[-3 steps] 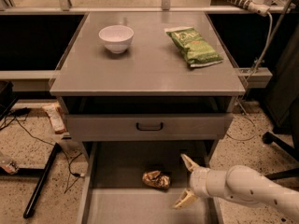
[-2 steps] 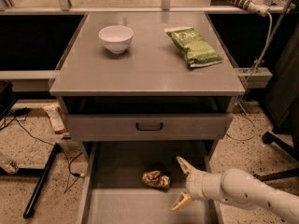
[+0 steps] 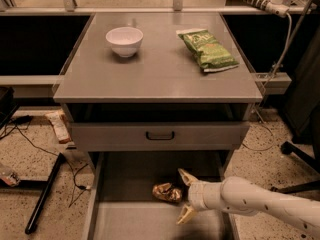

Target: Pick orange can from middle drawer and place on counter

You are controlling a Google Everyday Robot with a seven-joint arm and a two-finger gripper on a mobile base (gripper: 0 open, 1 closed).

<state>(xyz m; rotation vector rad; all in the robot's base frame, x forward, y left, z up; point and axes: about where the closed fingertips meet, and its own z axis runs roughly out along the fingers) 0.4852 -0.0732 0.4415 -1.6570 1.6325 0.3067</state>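
Note:
The orange can (image 3: 167, 192) lies on its side, dented, on the bare floor of the open middle drawer (image 3: 125, 184), near its center. My gripper (image 3: 184, 198) comes in from the lower right on a white arm. It is open, with one tan finger (image 3: 186, 176) above and one below, just right of the can and not touching it. The gray counter (image 3: 155, 69) lies above, at the top of the cabinet.
A white bowl (image 3: 124, 40) stands on the counter's back left and a green chip bag (image 3: 207, 49) on its back right. A closed gray drawer front with a black handle (image 3: 160, 135) sits just above the open drawer. Cables and a black stand leg (image 3: 45, 194) lie on the floor at left.
My gripper has moved left across the drawer toward the can, still open. The can has not moved.

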